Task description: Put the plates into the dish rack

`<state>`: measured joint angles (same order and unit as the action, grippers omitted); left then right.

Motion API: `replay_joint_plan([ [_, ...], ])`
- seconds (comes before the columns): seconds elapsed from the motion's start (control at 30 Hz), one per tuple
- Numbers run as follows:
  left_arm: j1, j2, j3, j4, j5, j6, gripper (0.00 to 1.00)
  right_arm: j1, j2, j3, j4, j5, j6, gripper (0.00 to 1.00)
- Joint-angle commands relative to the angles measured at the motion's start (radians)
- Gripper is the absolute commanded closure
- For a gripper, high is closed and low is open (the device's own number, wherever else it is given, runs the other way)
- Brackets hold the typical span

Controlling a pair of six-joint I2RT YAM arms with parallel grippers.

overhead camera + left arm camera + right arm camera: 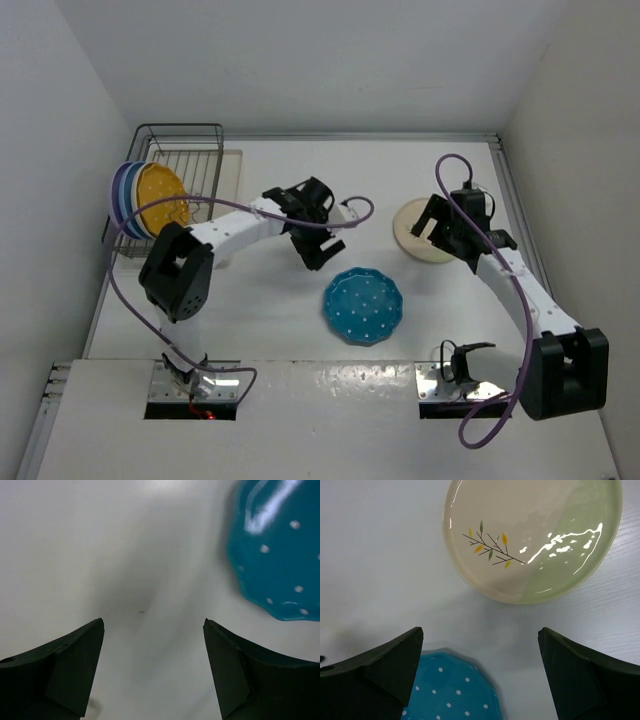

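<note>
Dish rack [185, 152] at 10 o'clock of table [270, 335]. Several plates stand on edge between tines, so each takes little room: yellow plate [162, 200] in front, bluish plates [122, 198] behind.

Teal plate [364, 305] flat near centre, cream plate [532, 535] flat at 2 o'clock; both not yet loaded.

Left gripper [154, 622] over bare table, teal plate at its 5 o'clock in top view. Jaws wide apart, nothing between.

Right gripper [480, 630] near cream plate, plate at 12 o'clock ahead of fingers. Jaws spread, empty, probably lined up to take rim.

Between the fingers of the left gripper [154, 622] there is only bare table [100, 540]. The teal plate [280, 550] lies ahead, past its right finger. Ahead of the right gripper [480, 630] the cream plate [520, 535] blocks the way, and a strip of free table lies before it.
</note>
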<state>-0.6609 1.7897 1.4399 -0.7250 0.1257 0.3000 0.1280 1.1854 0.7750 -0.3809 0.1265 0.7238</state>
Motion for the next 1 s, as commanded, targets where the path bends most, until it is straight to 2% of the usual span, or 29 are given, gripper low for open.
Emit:
replay_joint_plan([
  [0.0,-0.055,0.005,-0.025,0.014,0.259,-0.03,0.14,0.004,-0.067,0.015,-0.032,0.01,-0.012,0.03],
  [0.33,-0.178,0.14,-0.104,0.136,0.29,-0.058,0.18,0.005,-0.273,-0.124,-0.108,0.074,0.016,0.03],
  [0.5,-0.203,0.22,-0.102,0.16,0.195,-0.09,0.23,0.004,-0.339,-0.166,-0.138,0.091,0.025,0.03],
  [0.6,-0.203,0.28,-0.081,0.16,0.17,-0.101,0.34,0.002,-0.368,-0.169,-0.154,0.093,0.026,0.02],
  [0.67,-0.194,0.318,-0.069,0.151,0.17,-0.11,0.53,0.005,-0.383,-0.172,-0.165,0.099,0.026,0.02],
  [0.7,-0.194,0.318,-0.055,0.136,0.17,-0.11,0.68,0.004,-0.395,-0.175,-0.168,0.104,0.028,0.02],
  [0.83,-0.194,0.312,-0.045,0.116,0.148,-0.11,1.0,0.002,-0.431,-0.183,-0.179,0.117,0.023,0.02],
  [0.97,-0.18,0.232,-0.045,0.096,0.057,-0.119,1.0,0.002,-0.438,-0.19,-0.164,0.128,0.028,0.02],
])
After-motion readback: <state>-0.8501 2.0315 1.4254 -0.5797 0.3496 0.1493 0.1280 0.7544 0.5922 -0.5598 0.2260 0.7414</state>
